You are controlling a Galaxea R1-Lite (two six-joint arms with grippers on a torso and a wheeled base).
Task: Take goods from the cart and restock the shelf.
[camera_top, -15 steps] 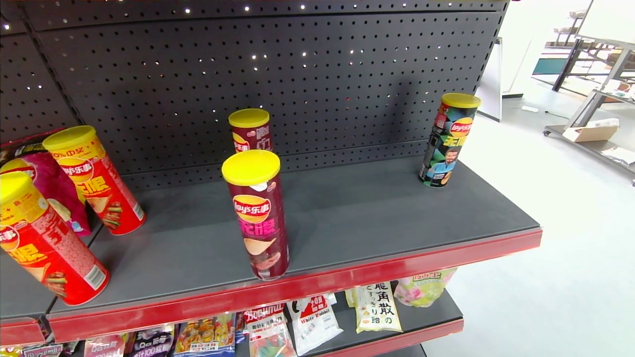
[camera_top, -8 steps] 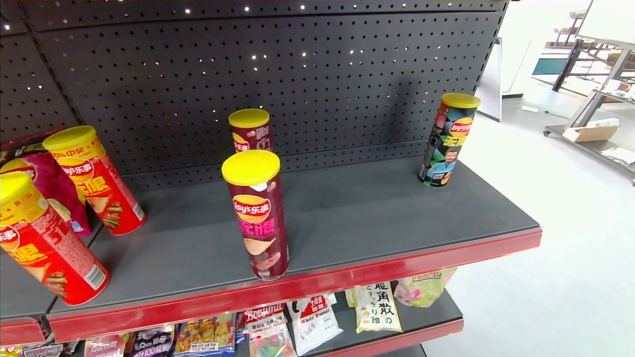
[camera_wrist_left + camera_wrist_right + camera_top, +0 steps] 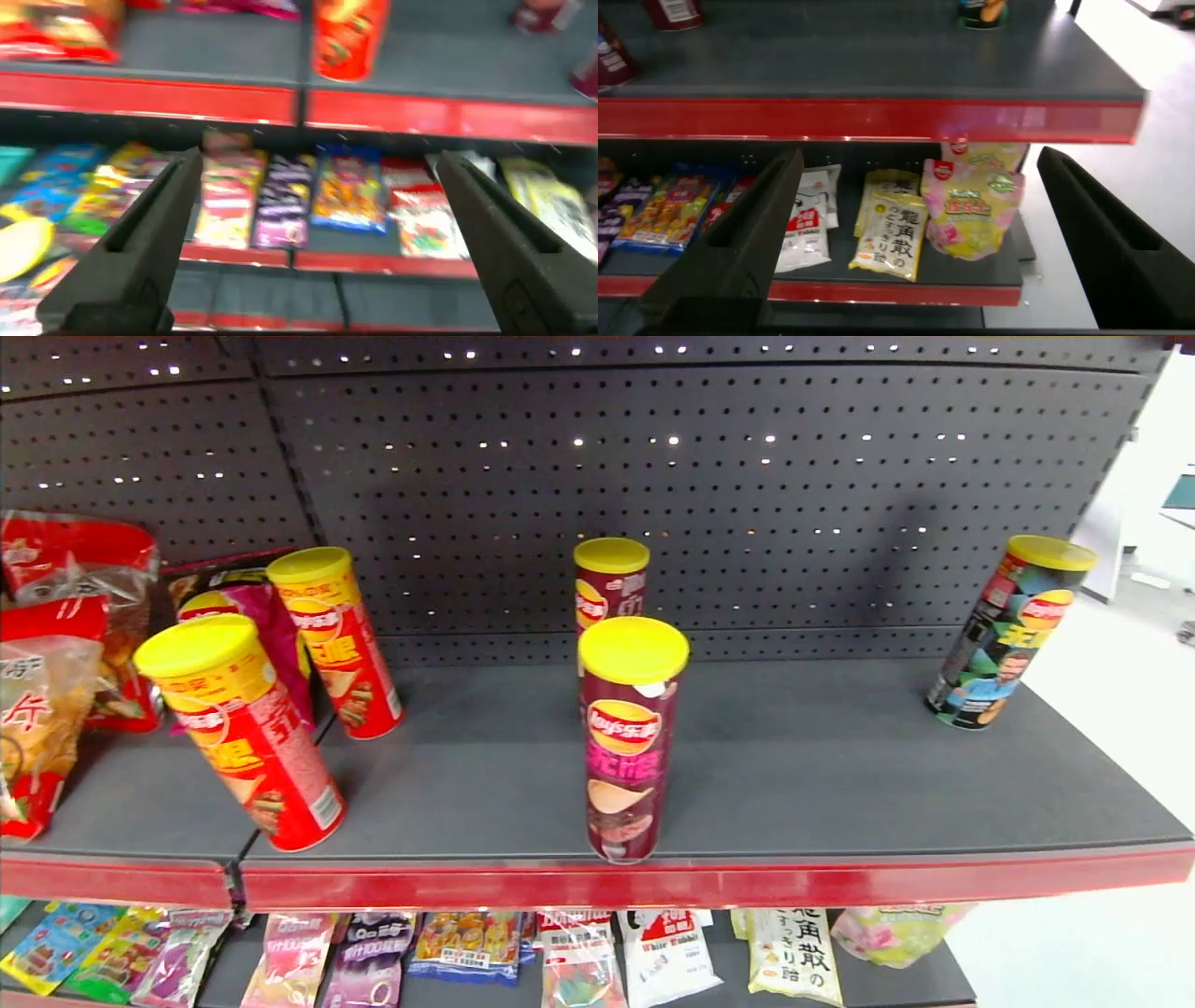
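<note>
The dark shelf board (image 3: 822,775) with a red front edge carries several yellow-lidded chip cans. A maroon can (image 3: 627,737) stands at the front edge with a second maroon can (image 3: 609,581) behind it. Two red cans (image 3: 245,733) (image 3: 338,639) stand to the left, and a multi-coloured can (image 3: 1008,633) stands at the far right. My left gripper (image 3: 320,159) is open and holds nothing; it faces the lower shelf's snack packets (image 3: 346,191), below a red can (image 3: 348,37). My right gripper (image 3: 922,157) is open too, in front of the lower shelf's bags (image 3: 892,224).
Snack bags (image 3: 56,644) crowd the shelf's left end. A perforated black back panel (image 3: 709,476) closes the rear. Bare shelf lies between the maroon cans and the multi-coloured can. The lower shelf (image 3: 579,952) is packed with packets. White floor (image 3: 1120,709) lies to the right.
The head camera has swung left, so the whole picture slid right and the bags at the left came into sight. The cans keep their places on the shelf.
</note>
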